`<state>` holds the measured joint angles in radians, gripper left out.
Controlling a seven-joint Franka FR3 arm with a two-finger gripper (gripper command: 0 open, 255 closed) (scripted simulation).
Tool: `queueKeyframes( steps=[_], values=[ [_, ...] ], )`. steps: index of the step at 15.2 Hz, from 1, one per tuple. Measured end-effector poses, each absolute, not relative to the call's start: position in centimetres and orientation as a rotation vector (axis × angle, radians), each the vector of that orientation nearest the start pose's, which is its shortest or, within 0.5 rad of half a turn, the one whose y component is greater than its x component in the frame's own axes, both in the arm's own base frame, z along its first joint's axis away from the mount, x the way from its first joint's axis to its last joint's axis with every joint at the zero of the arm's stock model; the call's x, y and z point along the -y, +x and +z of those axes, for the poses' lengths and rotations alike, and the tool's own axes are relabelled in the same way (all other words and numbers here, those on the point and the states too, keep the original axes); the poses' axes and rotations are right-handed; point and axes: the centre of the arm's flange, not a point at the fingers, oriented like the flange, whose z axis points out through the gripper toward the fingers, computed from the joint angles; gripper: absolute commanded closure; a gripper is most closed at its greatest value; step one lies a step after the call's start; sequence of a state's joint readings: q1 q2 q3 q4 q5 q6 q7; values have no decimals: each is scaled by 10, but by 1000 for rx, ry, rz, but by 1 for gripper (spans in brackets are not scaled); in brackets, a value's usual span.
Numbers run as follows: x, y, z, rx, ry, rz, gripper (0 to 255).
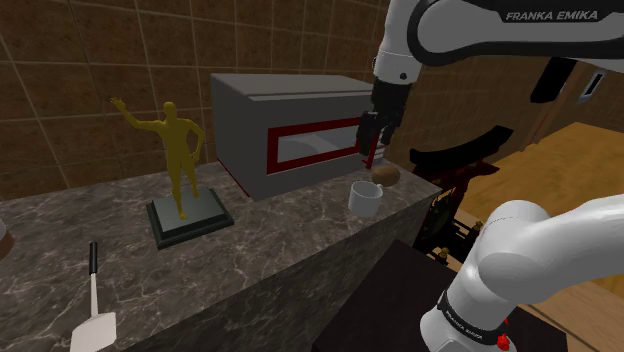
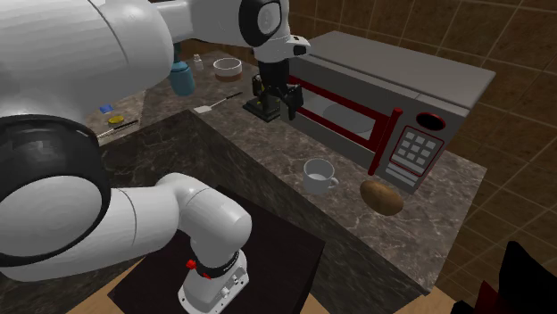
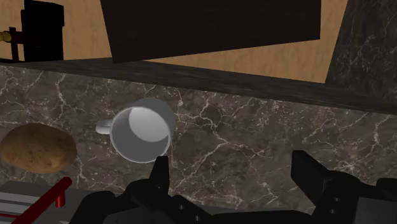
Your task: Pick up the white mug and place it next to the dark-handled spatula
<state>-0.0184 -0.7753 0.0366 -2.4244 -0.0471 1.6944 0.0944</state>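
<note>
Zero contact | claw (image 3: pixel 231 162) spread wide, empty | hovers near white mug (image 3: pixel 141 130)

Dark marble counter (image 1: pixel 280 250) carried grey microwave (image 1: pixel 290 125) at back. Potato (image 1: pixel 386 174) and white mug (image 1: pixel 366 198) sat near each other, apart, before its door. Golden figurine (image 1: pixel 180 160) stood on plinth (image 1: pixel 190 220) mid-counter. Dark-handled spatula (image 1: pixel 96 328) lay well apart from mug, toward shoulder view's left.

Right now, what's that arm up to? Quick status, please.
Gripper open, empty, above the counter. White mug upright, untouched, potato beside it. Spatula far along the counter; golden figurine stands near the route.
</note>
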Motion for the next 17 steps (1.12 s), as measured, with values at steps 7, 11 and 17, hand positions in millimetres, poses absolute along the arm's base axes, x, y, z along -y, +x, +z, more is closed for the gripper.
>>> queueKeyframes(
  steps=[7, 11, 17],
  values=[
    [23, 335, 510, -145, -3204, -75, 0],
    [48, 349, 461, -156, -3201, -74, 0],
    [79, 366, 397, -171, -3197, -75, 0]
  ],
)
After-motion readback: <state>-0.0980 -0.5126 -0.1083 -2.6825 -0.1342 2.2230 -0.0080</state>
